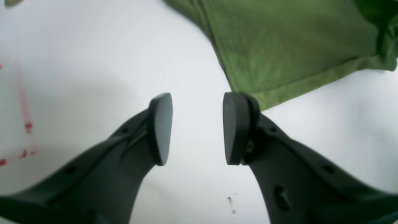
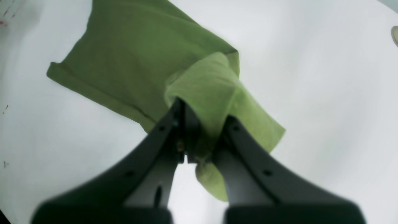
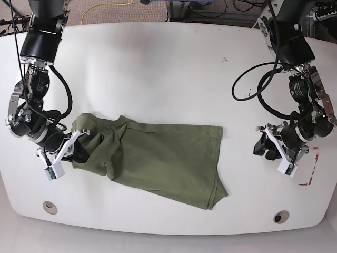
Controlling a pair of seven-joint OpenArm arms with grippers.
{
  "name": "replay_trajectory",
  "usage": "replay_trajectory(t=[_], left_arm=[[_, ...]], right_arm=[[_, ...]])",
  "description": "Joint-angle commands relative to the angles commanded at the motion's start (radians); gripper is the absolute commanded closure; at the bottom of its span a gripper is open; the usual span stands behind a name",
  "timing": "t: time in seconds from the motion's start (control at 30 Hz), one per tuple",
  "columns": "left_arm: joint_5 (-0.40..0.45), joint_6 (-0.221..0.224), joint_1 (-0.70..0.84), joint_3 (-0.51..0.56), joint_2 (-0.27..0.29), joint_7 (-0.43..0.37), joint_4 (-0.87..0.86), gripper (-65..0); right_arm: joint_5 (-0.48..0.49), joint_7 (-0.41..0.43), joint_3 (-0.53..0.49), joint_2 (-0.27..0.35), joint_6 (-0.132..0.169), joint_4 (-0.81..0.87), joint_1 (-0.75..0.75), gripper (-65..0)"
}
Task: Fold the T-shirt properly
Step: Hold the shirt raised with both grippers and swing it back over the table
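Right claw [image 2: 199, 137] is clenched on a bunched fold of the olive T-shirt [image 2: 136, 59]; a flap of cloth hangs below and beside its fingers, lifted off the white desk [image 2: 326, 93]. Beyond this claw the rest of the shirt lies spread flat across the desk, hem toward the other arm. Left claw [image 1: 197, 129] is released, jaws wide apart, holding nothing, hovering over bare desk with the shirt's hem corner just past its right finger. Red marks [image 1: 26, 124] lie to its left.
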Motion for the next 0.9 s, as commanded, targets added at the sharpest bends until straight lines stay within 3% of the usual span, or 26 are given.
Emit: replay_trajectory(t=[0.47, 0.67, 0.73, 0.9], left_arm=[[0.06, 0.003, -0.02, 0.0, 0.026, -0.081, -0.288, -25.6], [0.055, 0.003, -0.029, 0.066, 0.026, -0.124, -0.376, -25.8], [0.054, 0.003, -0.031, 0.083, 0.028, -0.137, -0.387, -28.2], [0.06, 0.006, -0.044, 0.092, 0.066, -0.152, -0.388, -43.3]], right_arm=[[0.002, 0.002, 0.0, 0.0, 0.0, 0.0, -0.055, 0.0], [0.003, 0.002, 0.002, 0.0, 0.0, 0.0, -0.077, 0.0], [0.005, 0.002, 0.002, 0.0, 0.0, 0.0, -0.078, 0.0], [0.005, 0.002, 0.034, 0.0, 0.0, 0.0, -0.092, 0.0]])
